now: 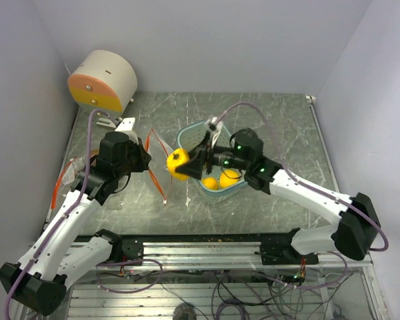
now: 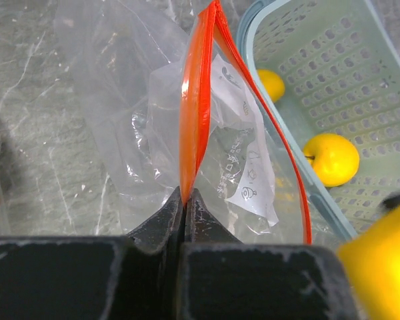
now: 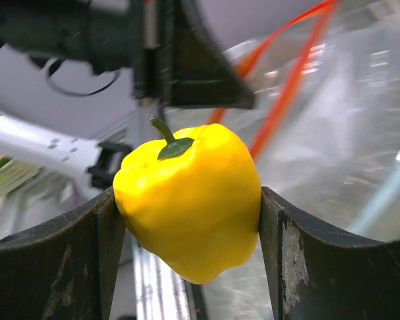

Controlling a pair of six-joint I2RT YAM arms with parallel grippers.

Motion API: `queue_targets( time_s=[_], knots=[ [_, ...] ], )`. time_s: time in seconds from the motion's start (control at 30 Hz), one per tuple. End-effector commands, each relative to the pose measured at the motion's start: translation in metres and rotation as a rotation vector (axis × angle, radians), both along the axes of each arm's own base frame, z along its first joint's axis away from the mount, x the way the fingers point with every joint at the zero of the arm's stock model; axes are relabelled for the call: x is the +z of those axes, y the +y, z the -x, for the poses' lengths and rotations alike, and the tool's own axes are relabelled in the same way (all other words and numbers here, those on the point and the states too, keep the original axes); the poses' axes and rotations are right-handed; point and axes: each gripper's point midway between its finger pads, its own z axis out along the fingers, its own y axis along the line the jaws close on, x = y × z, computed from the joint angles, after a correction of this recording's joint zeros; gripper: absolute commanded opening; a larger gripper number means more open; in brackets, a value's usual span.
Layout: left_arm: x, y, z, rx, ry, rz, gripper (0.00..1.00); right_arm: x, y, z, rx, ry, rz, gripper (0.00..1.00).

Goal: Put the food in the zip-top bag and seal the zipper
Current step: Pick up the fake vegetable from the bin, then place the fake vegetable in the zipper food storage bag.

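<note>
A clear zip-top bag [image 2: 240,160] with an orange zipper [image 2: 195,100] hangs from my left gripper, its mouth gaping toward the basket. My left gripper [image 2: 185,197] is shut on the middle of the zipper's left side; from above it [image 1: 144,160] sits just left of the bag [image 1: 157,167]. My right gripper [image 3: 187,200] is shut on a yellow fruit [image 3: 190,207] with a green stem, held in the air right beside the bag's mouth [image 1: 179,164]. Two more yellow fruits [image 2: 331,159] [image 2: 272,83] lie in the light-blue basket [image 2: 333,60].
The basket [image 1: 187,137] stands mid-table under my right wrist. A white and orange drum [image 1: 101,81] sits at the back left corner. Orange-edged plastic [image 1: 65,179] lies at the left edge. A metal rail [image 1: 200,245] runs along the near edge.
</note>
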Motion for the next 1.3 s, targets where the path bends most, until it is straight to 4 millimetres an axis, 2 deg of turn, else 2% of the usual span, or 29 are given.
queue_targets(
  time_s=[0.0, 0.07, 0.17, 0.23, 0.43, 0.57, 0.7, 0.83, 0.93, 1.1, 1.27],
  knots=[
    [0.015, -0.012, -0.007, -0.029, -0.049, 0.068, 0.07, 0.021, 0.039, 0.052, 0.24, 0.0, -0.141, 0.1],
    [0.016, -0.013, -0.007, -0.032, -0.05, 0.074, 0.07, 0.021, 0.048, 0.055, 0.246, 0.03, -0.173, 0.11],
    [0.014, -0.013, -0.007, -0.031, -0.051, 0.076, 0.07, 0.035, 0.056, 0.061, 0.277, 0.043, -0.262, 0.11],
    [0.013, -0.013, -0.007, -0.03, -0.048, 0.078, 0.07, 0.033, 0.059, 0.056, 0.249, 0.057, -0.27, 0.11],
    [0.026, -0.012, 0.002, -0.043, -0.057, 0.089, 0.07, -0.013, 0.06, 0.007, -0.02, 0.104, -0.132, 0.11],
    [0.04, -0.01, 0.011, -0.053, -0.08, 0.107, 0.07, -0.04, 0.054, -0.018, -0.162, 0.113, -0.034, 0.11],
    [0.052, -0.018, 0.021, -0.096, -0.084, 0.158, 0.07, -0.066, 0.049, -0.04, -0.284, 0.11, 0.072, 0.11],
    [0.058, -0.029, 0.031, -0.151, -0.082, 0.229, 0.07, -0.076, 0.048, -0.058, -0.394, 0.082, 0.161, 0.12],
    [0.058, -0.033, 0.034, -0.167, -0.086, 0.259, 0.07, -0.079, 0.05, -0.062, -0.433, 0.051, 0.217, 0.12],
    [0.049, -0.035, 0.03, -0.169, -0.066, 0.249, 0.07, -0.071, 0.056, -0.056, -0.455, -0.007, 0.253, 0.16],
    [0.038, -0.039, 0.021, -0.163, -0.061, 0.252, 0.07, -0.051, 0.063, -0.036, -0.425, -0.06, 0.257, 0.42]
  ],
)
